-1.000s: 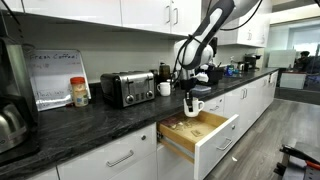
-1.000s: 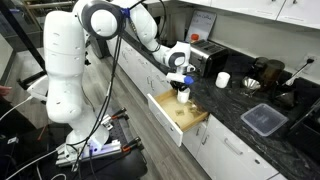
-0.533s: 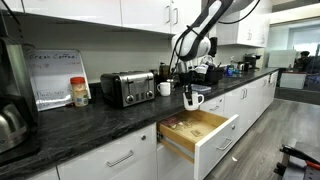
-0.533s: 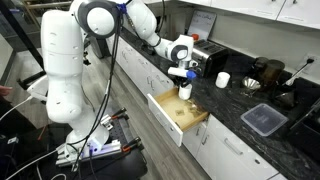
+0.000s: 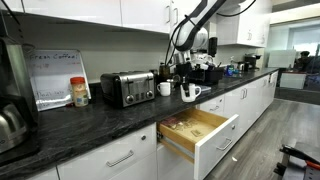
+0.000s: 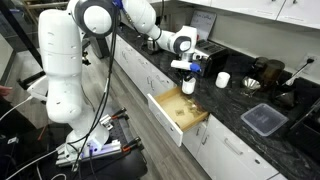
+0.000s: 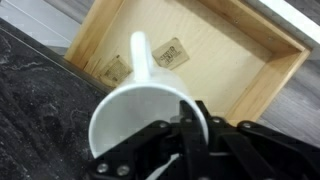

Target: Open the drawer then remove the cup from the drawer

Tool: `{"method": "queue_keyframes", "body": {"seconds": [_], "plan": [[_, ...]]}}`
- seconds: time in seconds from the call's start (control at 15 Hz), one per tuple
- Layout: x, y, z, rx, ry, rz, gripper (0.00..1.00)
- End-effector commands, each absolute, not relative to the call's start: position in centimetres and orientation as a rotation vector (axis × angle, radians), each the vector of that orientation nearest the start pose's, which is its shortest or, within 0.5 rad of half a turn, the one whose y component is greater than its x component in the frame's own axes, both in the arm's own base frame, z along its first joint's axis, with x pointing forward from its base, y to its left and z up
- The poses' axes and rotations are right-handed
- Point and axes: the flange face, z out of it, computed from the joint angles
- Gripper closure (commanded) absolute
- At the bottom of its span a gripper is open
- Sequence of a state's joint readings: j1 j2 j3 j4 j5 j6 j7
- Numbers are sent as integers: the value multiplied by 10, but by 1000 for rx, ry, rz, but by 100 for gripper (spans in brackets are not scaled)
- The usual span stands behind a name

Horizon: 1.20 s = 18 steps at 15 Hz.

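- The drawer (image 5: pixel 200 130) stands open at lower centre of an exterior view: first step done.
- The cup (image 5: pixel 190 93) is out of it, held in the air above the counter (image 5: pixel 110 115) edge at mid-frame; only setting it down appears left.
- The gripper (image 7: pixel 190 132) is clamped on the cup's rim.
- The cup looks empty; the drawer holds two small packets (image 7: pixel 172 55).

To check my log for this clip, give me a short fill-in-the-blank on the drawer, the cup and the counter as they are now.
1. The drawer stands ___.
2. The tool grips the cup by its ___.
3. Another white mug stands on the counter beside the ___.
Missing words: open; rim; toaster.
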<state>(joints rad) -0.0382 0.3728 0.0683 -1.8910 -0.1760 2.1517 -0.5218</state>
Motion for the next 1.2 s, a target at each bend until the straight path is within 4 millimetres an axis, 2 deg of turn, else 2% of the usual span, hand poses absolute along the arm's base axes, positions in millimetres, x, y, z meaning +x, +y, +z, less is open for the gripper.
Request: {"method": "queue_keyframes", "body": {"seconds": [0.0, 0.27, 0.53, 0.8, 1.13], "plan": [[627, 6, 322, -3043, -1048, 202, 98], [642, 7, 330, -3047, -1078, 138, 98], [659, 1, 329, -3028, -1139, 90, 98], [680, -3, 318, -3009, -1180, 70, 98], [703, -5, 296, -2984, -1238, 27, 98]]}}
